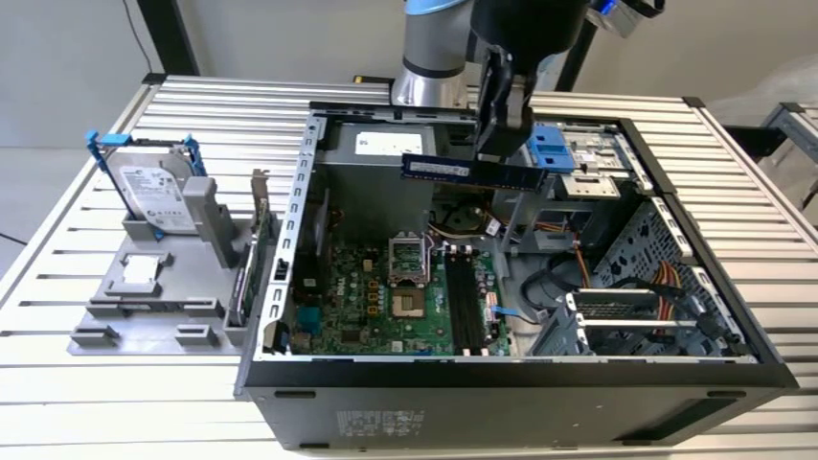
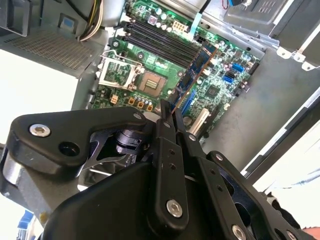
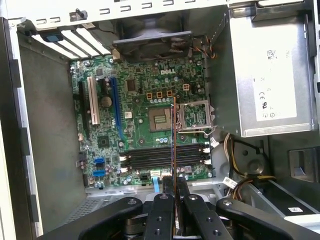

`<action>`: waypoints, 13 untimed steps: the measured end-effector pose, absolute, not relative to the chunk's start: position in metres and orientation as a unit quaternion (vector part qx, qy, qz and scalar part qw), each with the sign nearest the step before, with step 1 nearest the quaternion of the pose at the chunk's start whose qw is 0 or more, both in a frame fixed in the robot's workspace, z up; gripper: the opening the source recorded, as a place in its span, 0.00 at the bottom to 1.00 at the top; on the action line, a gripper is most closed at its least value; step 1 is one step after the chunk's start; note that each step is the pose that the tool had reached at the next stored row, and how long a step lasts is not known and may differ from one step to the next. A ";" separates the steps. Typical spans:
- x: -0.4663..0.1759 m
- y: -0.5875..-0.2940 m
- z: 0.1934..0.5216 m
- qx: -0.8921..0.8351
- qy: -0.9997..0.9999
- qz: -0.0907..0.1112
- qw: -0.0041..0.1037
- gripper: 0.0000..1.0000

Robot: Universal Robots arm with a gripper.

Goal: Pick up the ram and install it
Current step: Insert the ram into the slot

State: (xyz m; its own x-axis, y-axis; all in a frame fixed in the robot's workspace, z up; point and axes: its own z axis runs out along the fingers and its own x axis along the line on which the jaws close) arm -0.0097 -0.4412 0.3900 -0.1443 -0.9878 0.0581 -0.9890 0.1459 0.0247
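Observation:
My gripper is shut on the ram, a long dark-blue strip with black chips, held level in the air above the open computer case. Below it lies the green motherboard with its black memory slots. In the first wrist view the ram appears edge-on, running out from between the black fingers. In the first wrist view, that edge crosses over the memory slots and the processor socket.
A silver hard drive with blue rails stands in a grey fixture at the exterior view's left. Inside the case are a silver power supply, loose cables, a drive cage and blue latches.

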 end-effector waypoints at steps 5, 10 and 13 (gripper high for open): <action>-0.010 -0.441 0.390 0.646 -0.763 0.009 0.030 0.00; -0.010 -0.441 0.390 0.641 -0.767 0.009 0.030 0.00; -0.010 -0.441 0.390 0.638 -0.769 0.009 0.030 0.00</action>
